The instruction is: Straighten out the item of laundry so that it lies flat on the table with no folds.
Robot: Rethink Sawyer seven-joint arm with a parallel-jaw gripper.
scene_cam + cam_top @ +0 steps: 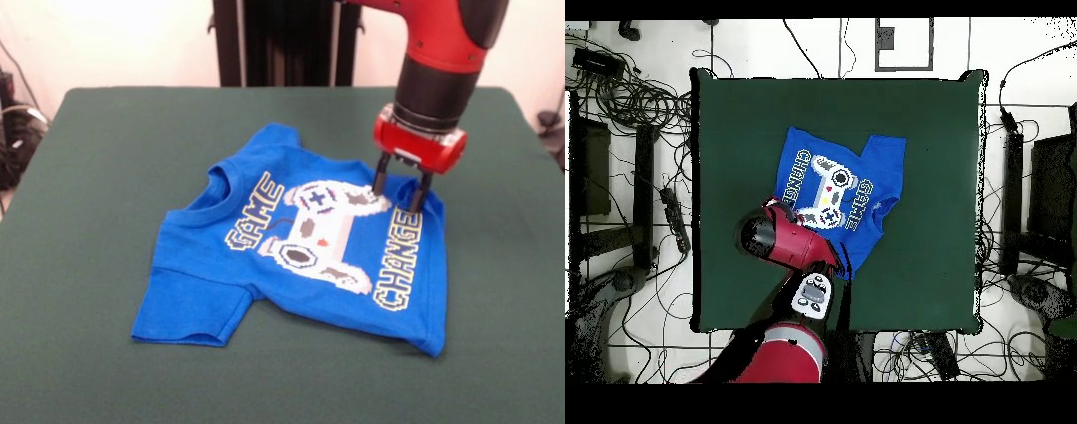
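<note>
The blue T-shirt (309,243) lies print side up on the green table (106,177), collar to the left and hem to the right. Its near sleeve (190,305) lies spread out. The far sleeve (274,140) lies flat too. My gripper (401,191) stands upright over the far hem corner. Its two fingers are apart, tips touching the cloth beside the controller print, with a small rise of fabric between them. In the overhead view the shirt (840,185) lies near the table's middle, and the red arm (780,238) hides the gripper.
The robot's black pedestal (282,40) stands at the table's far edge. Green cloth (935,260) surrounds the shirt on every side. Cables and equipment (625,200) lie on the floor round the table.
</note>
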